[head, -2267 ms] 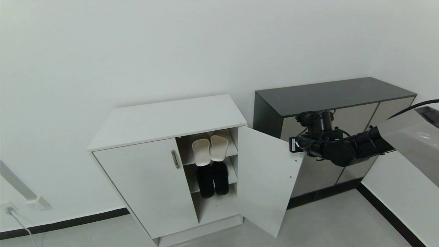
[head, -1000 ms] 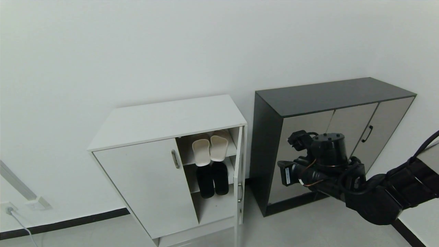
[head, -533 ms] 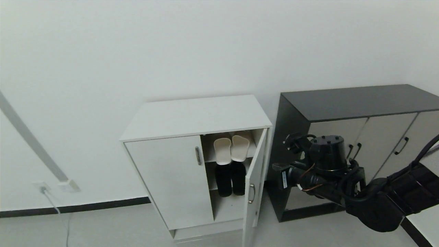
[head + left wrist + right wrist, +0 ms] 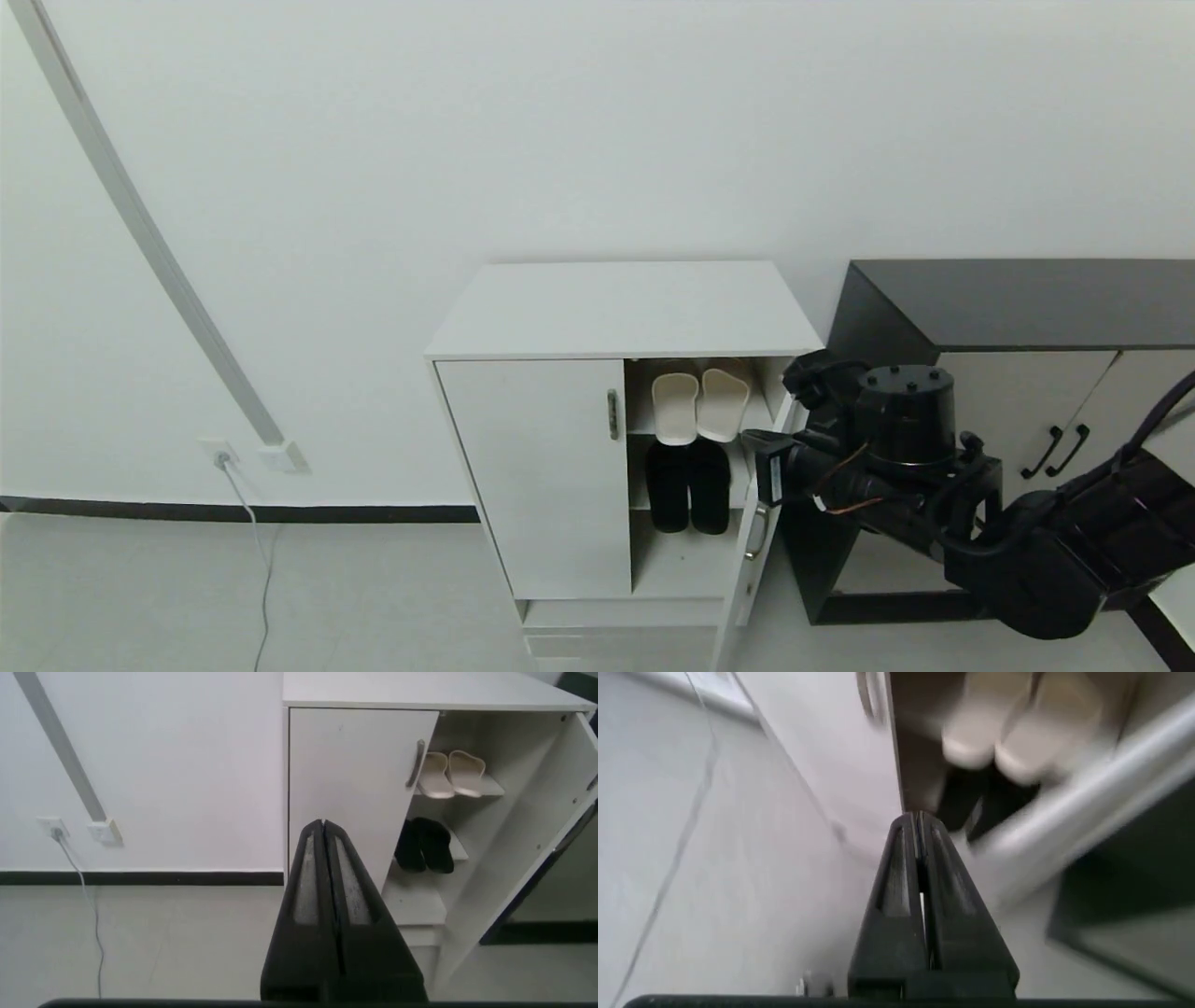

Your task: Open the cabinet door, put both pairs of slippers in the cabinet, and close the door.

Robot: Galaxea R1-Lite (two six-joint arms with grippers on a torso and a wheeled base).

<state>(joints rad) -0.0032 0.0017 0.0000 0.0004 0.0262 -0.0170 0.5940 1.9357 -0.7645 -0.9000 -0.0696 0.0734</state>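
Observation:
The white cabinet (image 4: 621, 308) has its left door shut and its right door (image 4: 752, 537) standing partly open, edge toward me. Inside, the white slippers (image 4: 700, 406) lie on the upper shelf and the black slippers (image 4: 689, 485) on the shelf below. My right gripper (image 4: 767, 467) is shut and empty at the outer face of the open door, near its handle. In the right wrist view the shut right gripper (image 4: 916, 826) points at the slippers (image 4: 1018, 733) past the door (image 4: 1083, 803). My left gripper (image 4: 323, 831) is shut and empty, back from the cabinet (image 4: 360, 784).
A dark cabinet (image 4: 1008, 299) with grey doors stands right beside the white one, behind my right arm. A wall socket (image 4: 219, 455) with a hanging cable and a slanted cable duct (image 4: 140, 224) are at the left. Bare grey floor (image 4: 280, 597) lies in front.
The right door has swung from wide open to partly open, with my right arm following it leftward. The head camera has shifted, so the cabinets sit farther right in the picture.

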